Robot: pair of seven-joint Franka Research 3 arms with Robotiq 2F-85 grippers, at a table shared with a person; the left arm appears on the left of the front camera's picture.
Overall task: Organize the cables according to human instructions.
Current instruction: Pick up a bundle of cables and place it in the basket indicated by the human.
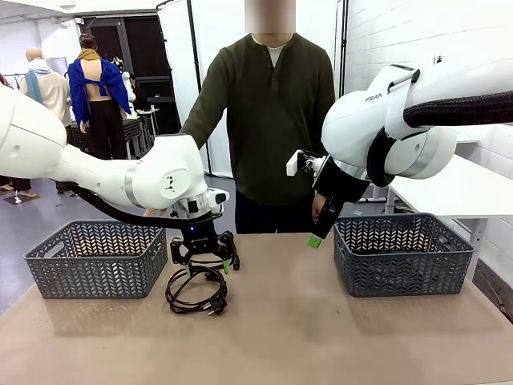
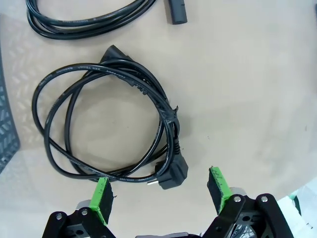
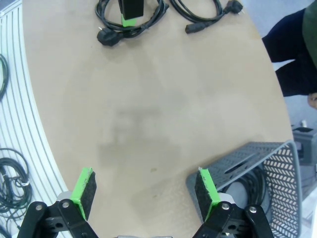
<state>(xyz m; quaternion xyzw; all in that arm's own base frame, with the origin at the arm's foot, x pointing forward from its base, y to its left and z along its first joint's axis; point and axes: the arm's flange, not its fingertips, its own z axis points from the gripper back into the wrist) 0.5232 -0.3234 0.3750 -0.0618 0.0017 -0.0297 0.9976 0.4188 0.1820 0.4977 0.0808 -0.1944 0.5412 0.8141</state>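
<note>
A coiled black cable (image 1: pixel 195 295) (image 2: pixel 106 124) lies on the tan table beside the left basket, its plug (image 2: pixel 171 174) between my fingers' tips. My left gripper (image 1: pixel 208 265) (image 2: pixel 160 193) hovers just above this coil, open, with nothing held. A second cable (image 2: pixel 84 22) (image 3: pixel 202 15) lies just beyond it. My right gripper (image 1: pixel 317 238) (image 3: pixel 144 191) hangs open and empty above the table, beside the right basket. Another cable (image 3: pixel 253 182) rests inside that basket. The human (image 1: pixel 271 120) stands at the far edge.
A grey basket (image 1: pixel 96 271) stands at the table's left and another grey basket (image 1: pixel 405 273) (image 3: pixel 277 163) at its right. The broad tan tabletop (image 1: pixel 321 337) lies between them. More black cords (image 3: pixel 7 173) lie off the table's edge in the right wrist view.
</note>
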